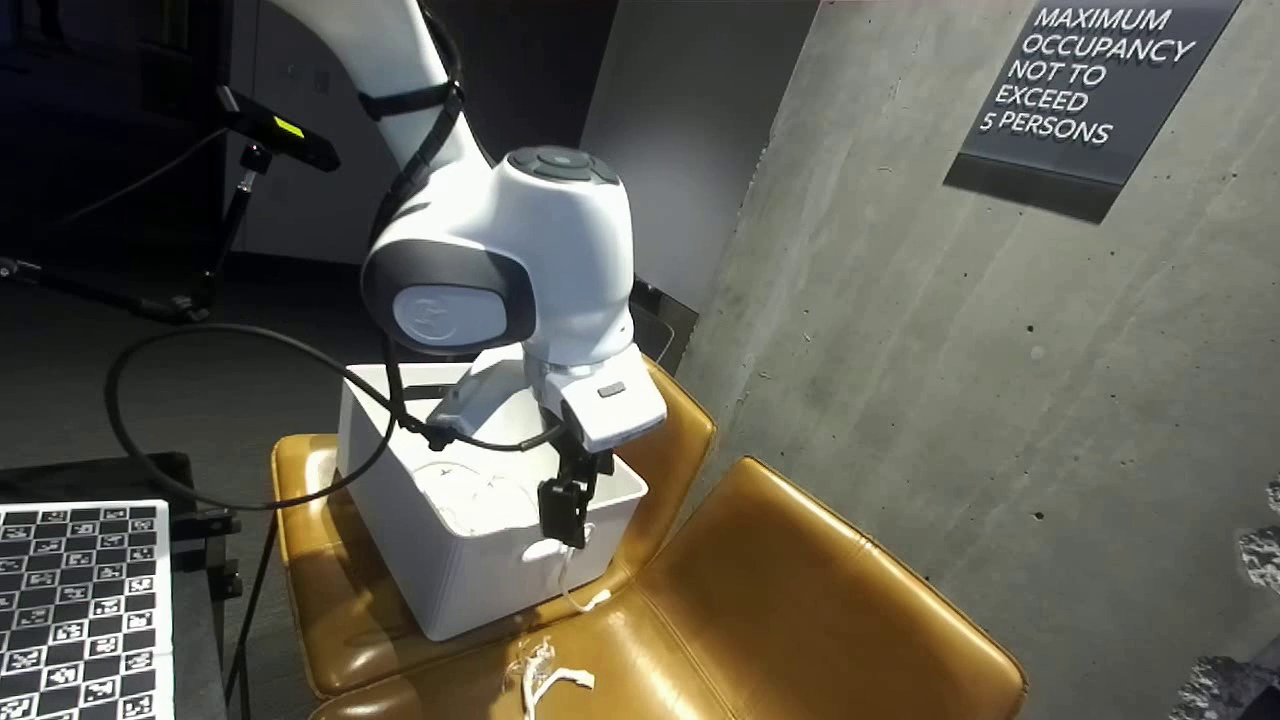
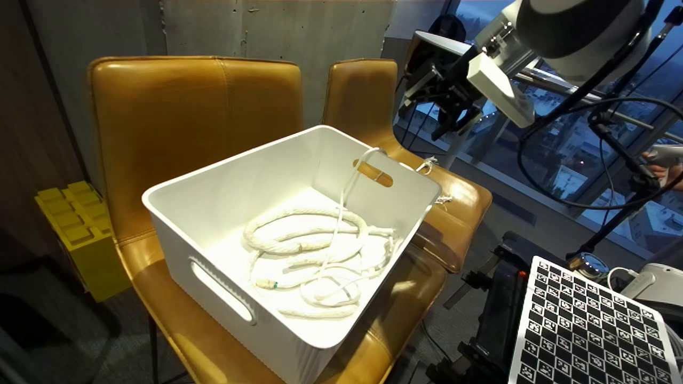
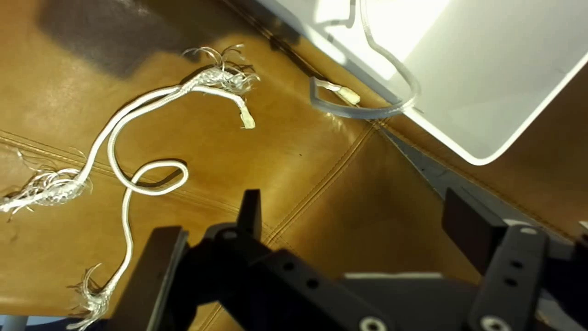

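End effector [image 3: 351,220]: spread wide in the lower half of the wrist view, nothing between its fingers; it hangs above the brown chair [image 2: 453,229] and seems to touch nothing.
Hanging cord [image 3: 390,59]: upper right of the wrist view, bent over the rim of the white bin [image 2: 267,330]; one length runs down inside, the other drops outside to a pale tip near the seat seam. The rim likely bears its weight, since nothing grips it.
Frayed cord [image 3: 131,185]: left side of the wrist view, on the brown chair, near the bin but apart from it; loosely looped, held apparently by its own weight alone. Whether one piece or two, I cannot tell.
Bin: base down on the neighbouring chair [image 2: 181,128], centre of an exterior view, probably raised to suit the arm [image 1: 585,250].
Coiled rope [image 2: 277,247]: in slack loops on the bin's bottom; the walls presumably stop it spreading.
Seats: smooth, stitched, leather-like, shiny under a strong light that bleaches the bin's inside.
Checked board [image 2: 592,320]: lower right of an exterior view, on a dark stand [image 2: 496,298].
Yellow block [image 2: 90,240]: left edge of an exterior view, low beside the neighbouring chair.
Wall [image 1: 900,400]: grey concrete, right of an exterior view, with an occupancy sign [image 1: 1090,90] at upper right.
Window [image 2: 560,176]: right of an exterior view, bluish outdoors beyond.
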You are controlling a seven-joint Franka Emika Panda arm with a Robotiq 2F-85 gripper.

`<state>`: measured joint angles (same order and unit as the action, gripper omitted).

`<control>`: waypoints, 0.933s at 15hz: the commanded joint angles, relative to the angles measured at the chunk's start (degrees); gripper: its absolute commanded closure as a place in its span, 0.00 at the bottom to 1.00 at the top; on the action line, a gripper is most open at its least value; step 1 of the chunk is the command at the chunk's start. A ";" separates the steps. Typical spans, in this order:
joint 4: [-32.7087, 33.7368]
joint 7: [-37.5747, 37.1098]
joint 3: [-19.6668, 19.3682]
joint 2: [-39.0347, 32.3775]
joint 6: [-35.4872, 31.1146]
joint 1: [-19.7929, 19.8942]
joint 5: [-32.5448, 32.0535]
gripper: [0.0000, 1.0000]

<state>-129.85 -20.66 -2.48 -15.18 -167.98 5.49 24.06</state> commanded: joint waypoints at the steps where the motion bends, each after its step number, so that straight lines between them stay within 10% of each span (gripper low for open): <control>1: 4.18 2.18 2.09 -4.79 -0.20 2.16 2.78 0.00; 14: 10.69 -3.16 1.93 -12.31 -1.20 2.17 3.47 0.00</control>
<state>-119.09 -20.82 0.75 -27.13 -167.87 9.99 26.47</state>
